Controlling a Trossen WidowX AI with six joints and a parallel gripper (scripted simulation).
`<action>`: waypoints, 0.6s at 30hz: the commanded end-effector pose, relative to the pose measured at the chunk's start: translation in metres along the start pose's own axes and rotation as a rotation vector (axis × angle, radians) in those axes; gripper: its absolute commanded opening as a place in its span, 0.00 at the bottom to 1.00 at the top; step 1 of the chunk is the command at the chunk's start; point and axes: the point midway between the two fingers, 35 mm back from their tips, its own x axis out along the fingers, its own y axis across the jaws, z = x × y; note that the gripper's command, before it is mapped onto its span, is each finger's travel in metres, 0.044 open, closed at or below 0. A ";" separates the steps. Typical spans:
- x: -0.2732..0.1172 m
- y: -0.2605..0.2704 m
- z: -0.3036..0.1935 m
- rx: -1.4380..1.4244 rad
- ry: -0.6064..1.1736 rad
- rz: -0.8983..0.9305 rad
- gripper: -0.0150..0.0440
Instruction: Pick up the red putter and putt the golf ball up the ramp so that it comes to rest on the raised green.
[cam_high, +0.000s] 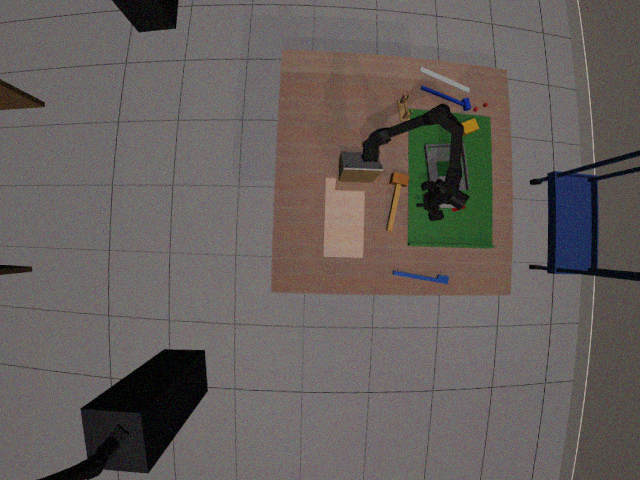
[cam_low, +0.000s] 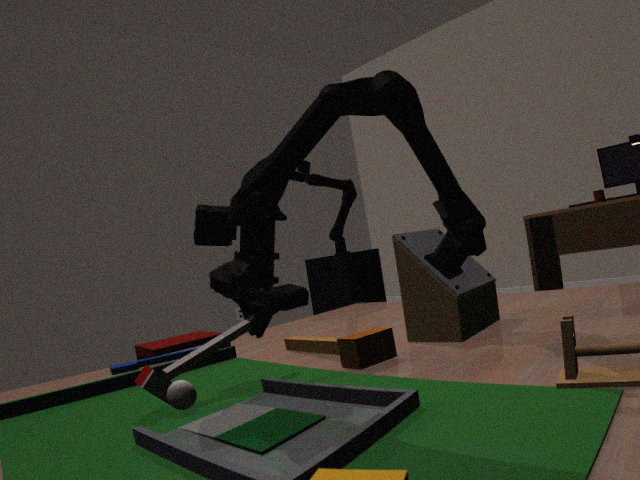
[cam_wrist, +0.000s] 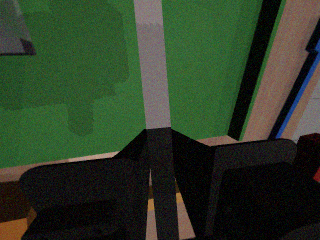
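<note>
My gripper (cam_low: 256, 324) (cam_wrist: 156, 132) is shut on the red putter's shaft, above the green mat (cam_high: 449, 235) (cam_low: 491, 413). The putter's pale shaft (cam_low: 206, 347) (cam_wrist: 152, 75) slants down to its dark head with a red end (cam_low: 144, 375). The white golf ball (cam_low: 181, 394) is right beside the head, on the ramp side; whether they touch I cannot tell. The arm hides the ball in the top view. The grey-walled ramp (cam_low: 341, 393) (cam_high: 430, 165) lies beyond the ball, with the raised green (cam_low: 273, 429) (cam_high: 443, 167) inside it, no ball on it.
A dark rail (cam_low: 67, 393) (cam_wrist: 255, 75) runs along one mat edge. A blue tool (cam_high: 419, 276) lies outside it. A wooden mallet (cam_high: 399, 179) (cam_low: 367, 349) lies near the arm's base. A yellow block (cam_high: 470, 126) (cam_low: 361, 474) and a wooden stand (cam_low: 569, 351) are near the mat's other end.
</note>
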 end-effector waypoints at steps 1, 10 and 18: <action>-0.004 0.020 -0.005 0.012 -0.006 0.001 0.25; -0.036 0.019 -0.004 0.012 -0.005 0.000 0.25; -0.056 0.020 -0.005 0.016 -0.004 0.003 0.25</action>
